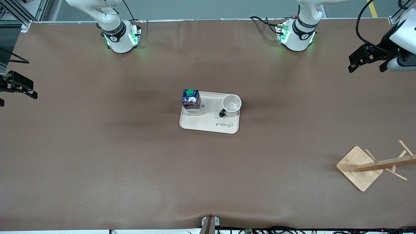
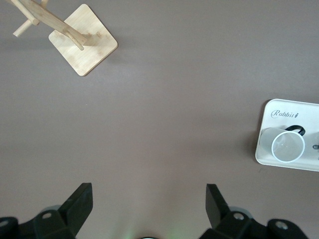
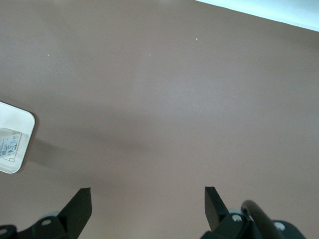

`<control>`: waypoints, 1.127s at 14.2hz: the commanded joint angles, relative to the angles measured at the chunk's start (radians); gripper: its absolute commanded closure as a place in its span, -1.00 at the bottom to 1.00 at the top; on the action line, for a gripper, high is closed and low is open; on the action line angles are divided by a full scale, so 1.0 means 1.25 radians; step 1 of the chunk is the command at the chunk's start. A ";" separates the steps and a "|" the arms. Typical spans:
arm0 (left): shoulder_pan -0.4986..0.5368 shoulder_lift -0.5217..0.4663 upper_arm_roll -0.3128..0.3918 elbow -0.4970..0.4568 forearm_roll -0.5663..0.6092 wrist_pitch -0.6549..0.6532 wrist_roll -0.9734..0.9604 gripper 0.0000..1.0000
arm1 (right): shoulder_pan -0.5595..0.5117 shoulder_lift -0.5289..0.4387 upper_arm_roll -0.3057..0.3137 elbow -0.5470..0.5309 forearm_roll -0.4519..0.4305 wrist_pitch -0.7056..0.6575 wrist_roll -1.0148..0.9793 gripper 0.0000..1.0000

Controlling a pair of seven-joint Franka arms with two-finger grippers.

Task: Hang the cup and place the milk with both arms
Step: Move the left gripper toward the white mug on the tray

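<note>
Hovering over the bare brown table [image 1: 97, 156] at the right arm's end, the right gripper [image 1: 19, 87] holds nothing, its jaws spread wide in its wrist view with only tabletop between them; this arm looks parked clear of the work, waiting.

Moving along the front view, a cream tray [image 1: 208, 125] sits at the middle of the table, gathering both task items in one spot within reach of either arm. The milk carton [image 1: 191, 102] stands upright on the tray's end toward the right arm, green cap up, which suits a side grasp by that arm. The white cup [image 1: 231, 105] stands mouth up on the tray's other end, apart from the carton, its black handle [image 1: 222, 113] turned toward the front camera, so a handle-first hang seems possible once it is lifted.

The left gripper [image 1: 367, 58] hangs over the table's left-arm end, jaws spread and empty, its wrist camera looking down on cup and rack alike.

Nearer the front camera at that same end stands the wooden cup rack [image 1: 373, 165], square base flat, pegs bare. Nothing has been started yet, by my reading.
</note>
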 commanded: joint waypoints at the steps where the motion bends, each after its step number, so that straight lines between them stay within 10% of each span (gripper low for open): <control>1: 0.002 0.007 -0.002 0.019 0.014 -0.016 0.006 -1.00 | -0.006 -0.022 0.003 -0.024 -0.003 0.008 0.008 -1.00; 16: -0.115 0.243 -0.138 -0.029 0.056 0.155 0.075 -1.00 | -0.011 -0.020 0.003 -0.024 -0.002 0.008 0.008 -1.00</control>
